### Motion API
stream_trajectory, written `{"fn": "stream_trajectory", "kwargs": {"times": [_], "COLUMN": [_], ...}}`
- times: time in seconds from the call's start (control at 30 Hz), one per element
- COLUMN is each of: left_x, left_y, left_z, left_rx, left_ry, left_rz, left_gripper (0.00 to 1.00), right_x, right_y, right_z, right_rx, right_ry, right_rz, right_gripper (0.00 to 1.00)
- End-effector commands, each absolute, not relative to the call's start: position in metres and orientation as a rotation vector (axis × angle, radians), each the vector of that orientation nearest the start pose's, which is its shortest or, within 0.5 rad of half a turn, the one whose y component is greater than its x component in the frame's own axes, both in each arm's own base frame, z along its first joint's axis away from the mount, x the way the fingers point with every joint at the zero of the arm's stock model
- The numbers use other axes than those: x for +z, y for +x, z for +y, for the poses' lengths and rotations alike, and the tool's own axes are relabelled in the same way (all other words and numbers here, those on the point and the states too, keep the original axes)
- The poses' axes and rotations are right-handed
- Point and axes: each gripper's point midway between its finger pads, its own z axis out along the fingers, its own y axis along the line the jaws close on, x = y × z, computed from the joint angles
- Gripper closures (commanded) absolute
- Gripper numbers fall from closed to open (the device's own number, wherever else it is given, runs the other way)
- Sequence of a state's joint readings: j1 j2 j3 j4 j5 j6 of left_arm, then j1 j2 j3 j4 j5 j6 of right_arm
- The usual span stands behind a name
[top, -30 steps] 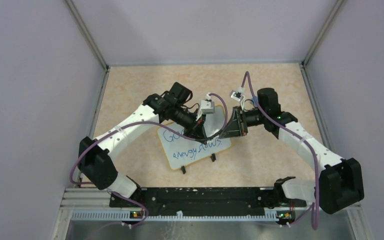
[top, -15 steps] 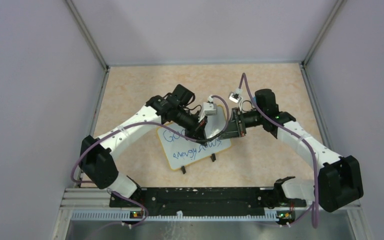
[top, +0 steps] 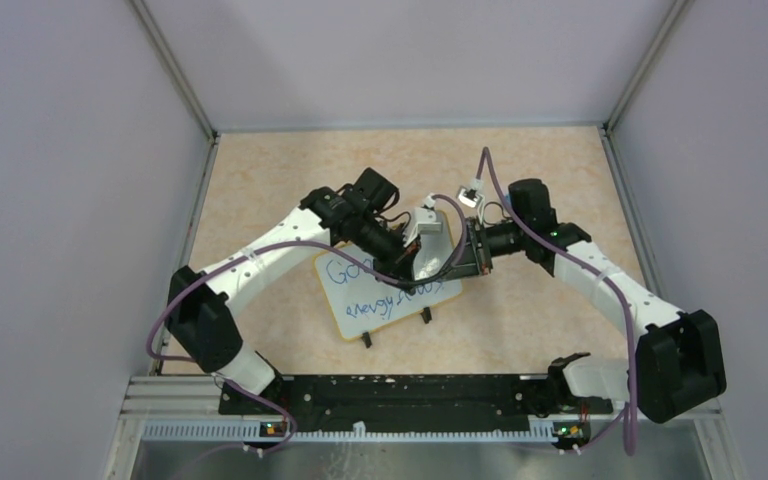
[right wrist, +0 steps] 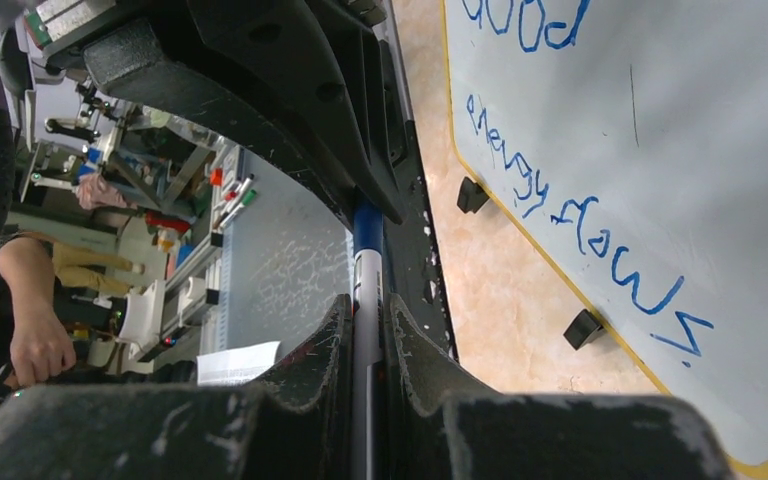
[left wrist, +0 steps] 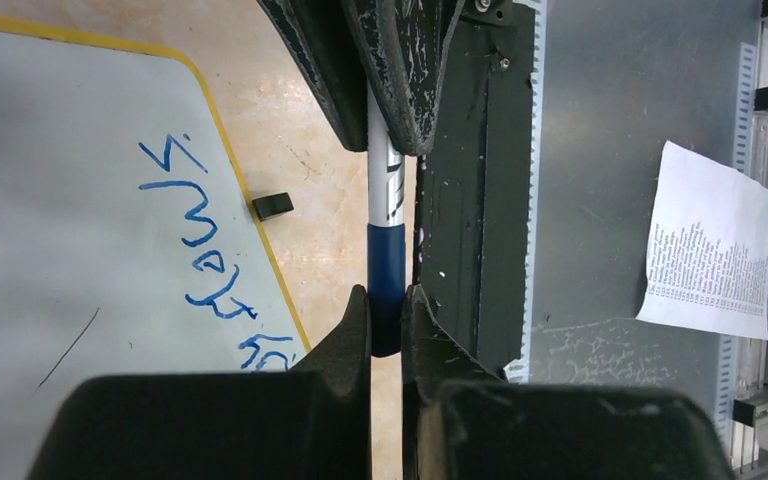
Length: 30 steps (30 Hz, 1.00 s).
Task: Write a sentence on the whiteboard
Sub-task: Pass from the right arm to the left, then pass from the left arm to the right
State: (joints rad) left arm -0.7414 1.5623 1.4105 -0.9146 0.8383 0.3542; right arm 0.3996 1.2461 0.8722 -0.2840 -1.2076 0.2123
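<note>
The whiteboard (top: 360, 292) lies flat on the table, yellow-rimmed, with blue lettering in two lines: "Good" (top: 345, 270) and "energy flows" (top: 392, 300). The board (left wrist: 80, 150) and the word "flows" (left wrist: 200, 240) show in the left wrist view. Board (right wrist: 680, 150) and lettering (right wrist: 560, 200) show in the right wrist view too. Both grippers meet above the board's right end. My left gripper (left wrist: 387, 300) is shut on the blue cap end of a marker (left wrist: 385, 215). My right gripper (right wrist: 367, 310) is shut on the marker's white barrel (right wrist: 367, 275). In the top view, left gripper (top: 417, 262) and right gripper (top: 460, 256) hide the marker.
Two black clip feet (top: 425, 316) stick out from the board's near edge. A black rail (top: 390, 395) runs along the table's near edge between the arm bases. A printed sheet (left wrist: 710, 245) and a person's hand (right wrist: 35, 340) lie beyond the table. Grey walls close three sides.
My right gripper has hardly moved. My left wrist has shifted slightly right and down toward it, and the two grippers still sit close together over the board's right end.
</note>
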Motion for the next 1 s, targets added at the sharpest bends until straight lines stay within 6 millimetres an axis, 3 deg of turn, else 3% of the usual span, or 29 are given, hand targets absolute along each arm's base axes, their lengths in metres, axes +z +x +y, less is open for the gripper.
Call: {"fn": "stream_trajectory", "kwargs": {"times": [0.0, 0.1, 0.17, 0.23, 0.37, 0.53, 0.63, 0.8, 0.97], "left_x": [0.263, 0.25, 0.242, 0.24, 0.238, 0.235, 0.241, 0.263, 0.259], "left_y": [0.17, 0.172, 0.175, 0.177, 0.177, 0.179, 0.188, 0.205, 0.204], "left_z": [-0.362, -0.345, -0.332, -0.321, -0.301, -0.285, -0.284, -0.289, -0.289], "left_rx": [-1.276, -1.161, -1.057, -0.968, -0.79, -0.353, -0.151, -0.011, 0.053], "left_ry": [1.638, 1.674, 1.71, 1.751, 1.887, 2.113, 2.136, 2.087, 2.123], "left_rz": [1.511, 1.534, 1.534, 1.52, 1.476, 1.265, 1.13, 1.013, 0.937], "left_gripper": [1.0, 1.0, 1.0, 1.0, 1.0, 1.0, 1.0, 1.0, 1.0], "right_x": [0.248, 0.261, 0.268, 0.272, 0.283, 0.289, 0.279, 0.26, 0.256], "right_y": [0.184, 0.202, 0.211, 0.212, 0.208, 0.204, 0.188, 0.166, 0.155], "right_z": [0.27, 0.254, 0.242, 0.234, 0.23, 0.231, 0.24, 0.254, 0.263], "right_rx": [1.584, 1.568, 1.553, 1.517, 1.47, 1.474, 1.472, 1.496, 1.55], "right_ry": [-1.038, -0.954, -0.909, -0.905, -0.92, -0.93, -1.007, -1.096, -1.129], "right_rz": [1.844, 1.851, 1.858, 1.872, 1.886, 1.885, 1.906, 1.949, 1.961], "right_gripper": [0.98, 0.83, 0.69, 0.52, 0.36, 0.32, 0.32, 0.35, 0.4]}}
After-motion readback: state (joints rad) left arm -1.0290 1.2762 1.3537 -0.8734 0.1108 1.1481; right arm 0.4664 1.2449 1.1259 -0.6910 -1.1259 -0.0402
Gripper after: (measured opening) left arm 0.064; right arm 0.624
